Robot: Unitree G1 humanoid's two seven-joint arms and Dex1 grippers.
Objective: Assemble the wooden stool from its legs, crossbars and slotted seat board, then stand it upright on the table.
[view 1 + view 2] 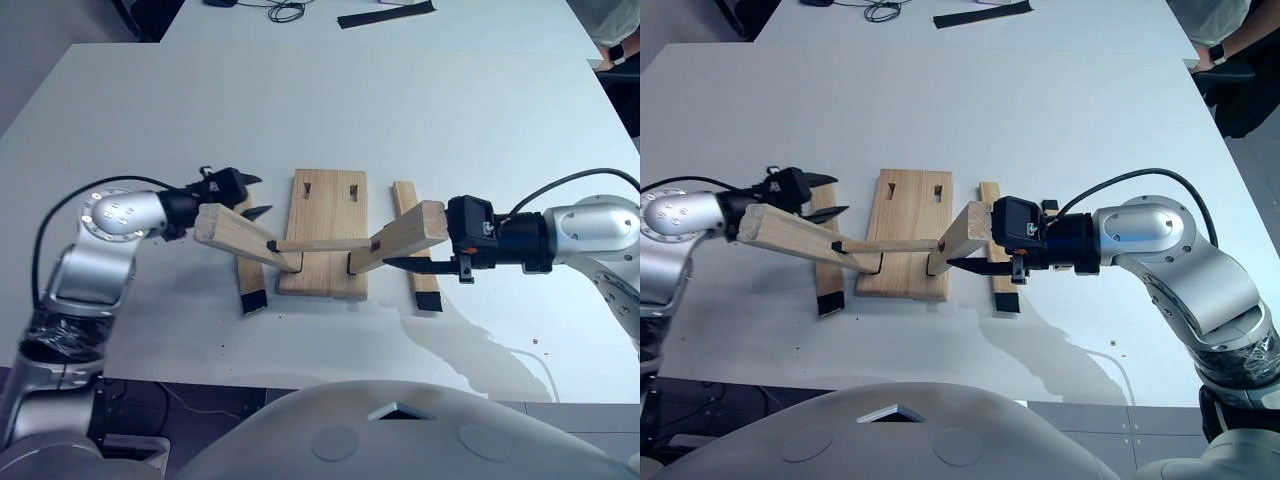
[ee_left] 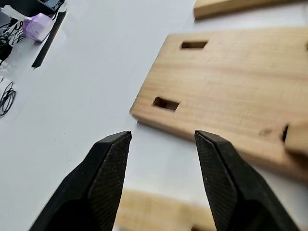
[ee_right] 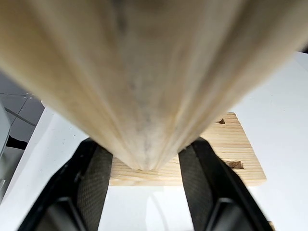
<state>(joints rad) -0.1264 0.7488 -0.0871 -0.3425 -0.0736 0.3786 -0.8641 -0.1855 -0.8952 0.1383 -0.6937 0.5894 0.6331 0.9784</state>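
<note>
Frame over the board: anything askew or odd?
The frame looks askew: its legs splay apart over the board. The right gripper clamps one leg; the left gripper is open, holding nothing.

Recorded over white table [image 1: 330, 110], evenly lit, soft shadows.
Noted second white table [image 1: 500, 22] butted against far edge, with black cables [image 1: 285, 10] and flat black strip [image 1: 386, 15] on it; saw grey floor [image 1: 35, 50] beyond left corner.
</note>
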